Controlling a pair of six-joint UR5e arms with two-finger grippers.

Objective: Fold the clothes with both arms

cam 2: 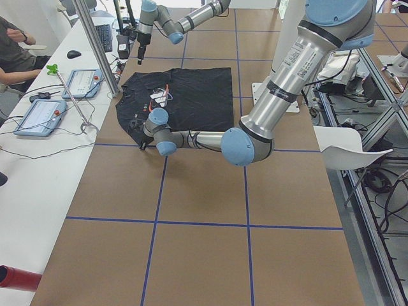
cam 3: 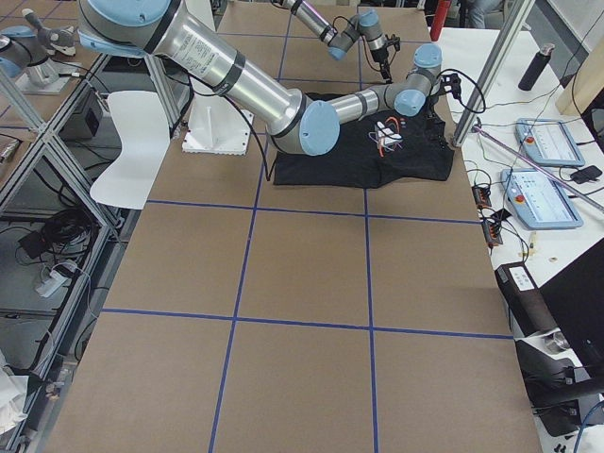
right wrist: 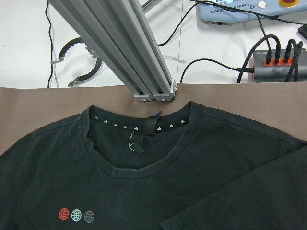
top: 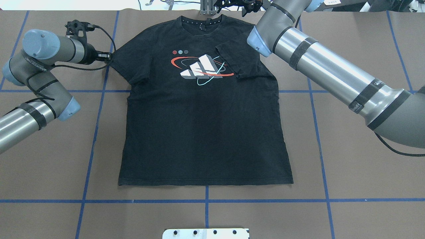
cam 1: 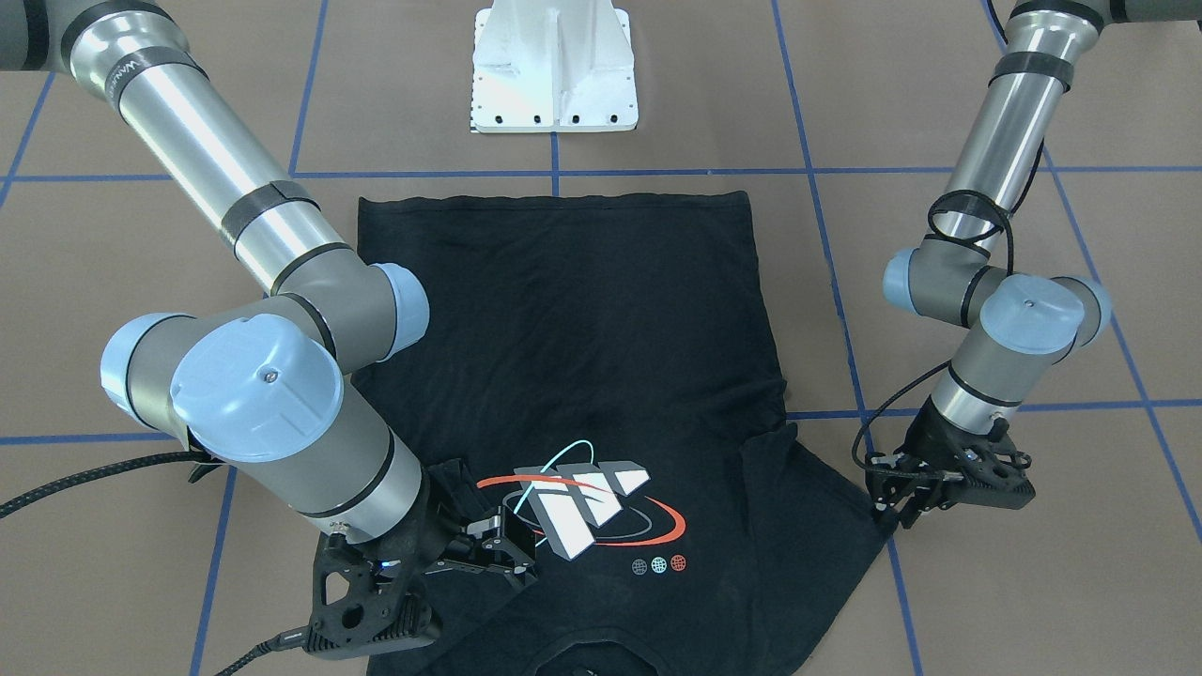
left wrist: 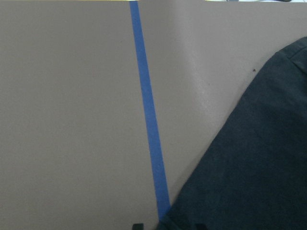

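Observation:
The black T-shirt [top: 206,132] lies flat on the brown table, logo [top: 202,68] up, collar [right wrist: 144,143] at the far edge. Its sleeve [top: 239,56] on my right side is folded inward onto the chest, touching the logo. The other sleeve [top: 127,63] lies spread out. My left gripper [top: 107,56] is low at that sleeve's tip; in the left wrist view its fingertips [left wrist: 137,226] stand apart, straddling the cloth edge [left wrist: 249,167]. My right gripper [cam 1: 502,545] hovers open above the folded sleeve near the collar, holding nothing.
The white base pedestal [cam 1: 554,66] stands at the robot's edge of the table. An aluminium post [right wrist: 129,52] rises just beyond the collar. Behind it is a white bench with cables [right wrist: 268,52] and tablets [cam 2: 38,115]. A person [cam 2: 9,44] sits there.

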